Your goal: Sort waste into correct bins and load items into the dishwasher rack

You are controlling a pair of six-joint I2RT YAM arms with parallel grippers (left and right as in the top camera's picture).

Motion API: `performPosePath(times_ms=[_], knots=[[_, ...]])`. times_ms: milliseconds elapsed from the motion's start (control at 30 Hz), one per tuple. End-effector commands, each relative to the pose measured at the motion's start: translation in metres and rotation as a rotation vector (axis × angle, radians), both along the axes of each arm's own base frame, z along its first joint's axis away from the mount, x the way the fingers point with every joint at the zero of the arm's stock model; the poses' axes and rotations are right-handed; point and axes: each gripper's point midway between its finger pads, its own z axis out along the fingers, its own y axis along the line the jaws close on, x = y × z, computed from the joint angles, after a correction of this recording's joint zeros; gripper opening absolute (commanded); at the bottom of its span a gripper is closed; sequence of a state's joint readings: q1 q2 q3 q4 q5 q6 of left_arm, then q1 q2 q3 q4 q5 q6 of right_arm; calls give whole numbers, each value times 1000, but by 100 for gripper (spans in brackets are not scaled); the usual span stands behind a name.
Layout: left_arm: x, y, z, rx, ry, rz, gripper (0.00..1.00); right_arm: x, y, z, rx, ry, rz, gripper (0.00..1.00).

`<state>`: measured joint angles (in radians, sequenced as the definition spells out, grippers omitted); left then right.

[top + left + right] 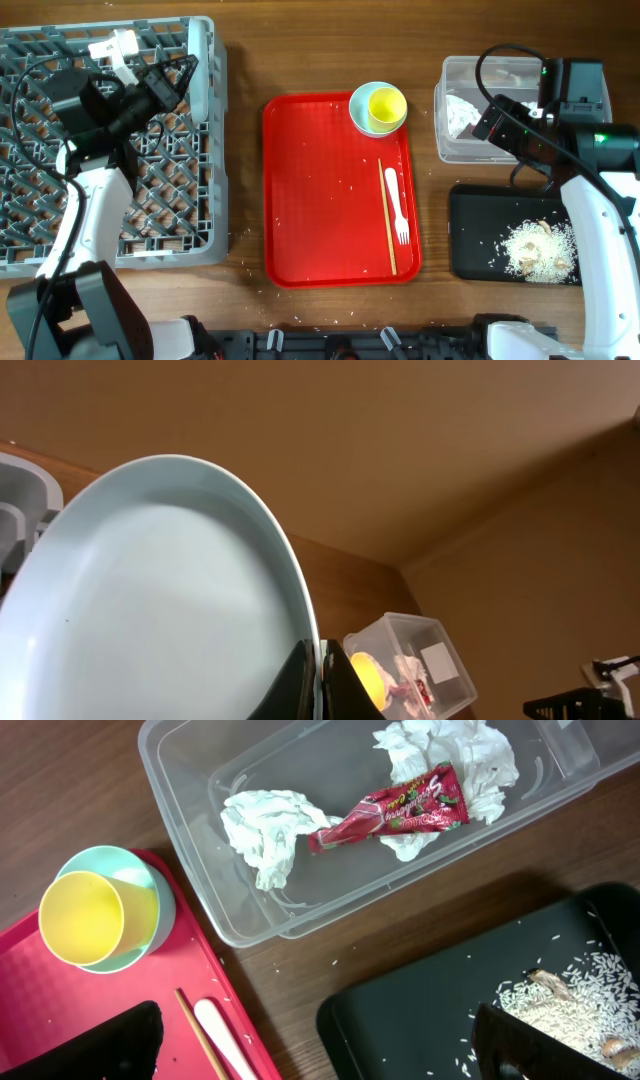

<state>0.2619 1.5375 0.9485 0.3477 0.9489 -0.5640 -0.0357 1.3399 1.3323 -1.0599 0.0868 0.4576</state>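
Note:
My left gripper [185, 70] is shut on the rim of a pale round plate [198, 82], held on edge over the right side of the grey dishwasher rack [30, 250]. In the left wrist view the plate [150, 600] fills the left half of the frame, with the jaws [320, 680] pinching its edge. A blue-green bowl [360, 100] holds the yellow cup [386, 105]. The white fork [396, 205] and chopstick [386, 215] lie on the red tray. The clear tub [180, 780] holds tissues [265, 820] and the red wrapper [395, 810]. The black tray [420, 1010] holds rice scraps [570, 990]. My right gripper [315, 1050] is open and empty.
The red serving tray [320, 190] lies in the middle of the table with stray rice grains on it. The clear tub [450, 80] stands at the back right with the black tray [470, 240] in front of it. The right arm hangs over the tub's near edge.

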Motion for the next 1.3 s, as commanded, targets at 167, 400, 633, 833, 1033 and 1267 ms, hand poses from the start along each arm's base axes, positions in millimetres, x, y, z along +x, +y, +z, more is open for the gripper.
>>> performPosePath(times_ms=[167,400,633,833,1033,1267], knots=[[4,25,-31,1,145,140,45,1,-2,8,-9,-25,6,100],[-9,33,8,12,51,150,100,1,-2,8,-9,-25,6,100],[-77,-32,105,52,-165,32,100,1,-2,8,-9,-25,6,100],[-110,-169,92,133,-227,-278,100,1,-2,8,-9,-25,6,100],[-95,-253,-18,495,-135,-225,100,1,-2,8,-9,-25,6,100],[-54,-271,-102,642,-84,-82,90,1,-2,8,-9,-25,6,100]])
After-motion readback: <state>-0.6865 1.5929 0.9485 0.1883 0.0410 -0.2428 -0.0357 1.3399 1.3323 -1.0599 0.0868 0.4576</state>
